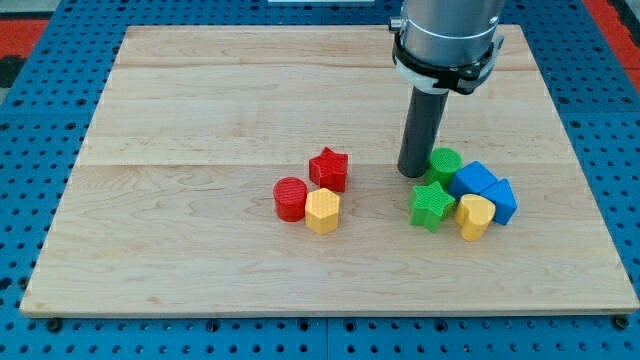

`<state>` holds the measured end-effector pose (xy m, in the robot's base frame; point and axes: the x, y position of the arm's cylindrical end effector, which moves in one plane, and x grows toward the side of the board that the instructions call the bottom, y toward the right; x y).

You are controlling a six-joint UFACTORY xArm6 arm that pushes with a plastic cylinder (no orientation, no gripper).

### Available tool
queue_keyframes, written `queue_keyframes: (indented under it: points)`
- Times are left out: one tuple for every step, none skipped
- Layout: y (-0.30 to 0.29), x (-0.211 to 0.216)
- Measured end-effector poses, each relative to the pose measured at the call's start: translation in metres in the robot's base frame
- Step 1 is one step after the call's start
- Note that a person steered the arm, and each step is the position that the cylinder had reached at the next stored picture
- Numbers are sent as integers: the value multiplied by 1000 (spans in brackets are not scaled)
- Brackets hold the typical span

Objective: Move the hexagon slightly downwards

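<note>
- Near the middle of the wooden counter (200,120), a little toward its bottom edge, sits the yellow hexagon (322,211), the lowest of a tight trio of blocks.
- The red cylinder (290,198) touches the hexagon on the side toward the counter's left edge; the red star (328,168) stands just above both, toward the top edge.
- Toward the counter's right edge, well apart from that trio, a second cluster huddles: a green cylinder (444,163), a green star (432,205), a yellow heart-like block (474,215) and two blue blocks, one (472,180) beside the green cylinder, the other (501,199) nearest the right edge; their exact shapes are hard to tell.
- The dark rod descends from the arm's grey collar at the counter's top edge; my tip (413,174) rests on the board just beside the green cylinder, on its left, and just above the green star.
- My tip is well apart from the yellow hexagon, up and to its right.
- The arm carries no fingers, only the bare rod, holding nothing.
</note>
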<state>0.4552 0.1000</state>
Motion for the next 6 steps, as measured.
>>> queue_keyframes:
  points:
    - [-23,-25]
    - [-17,-17]
    - [-47,28]
    - [-84,45]
    - [-51,72]
    - [-27,66]
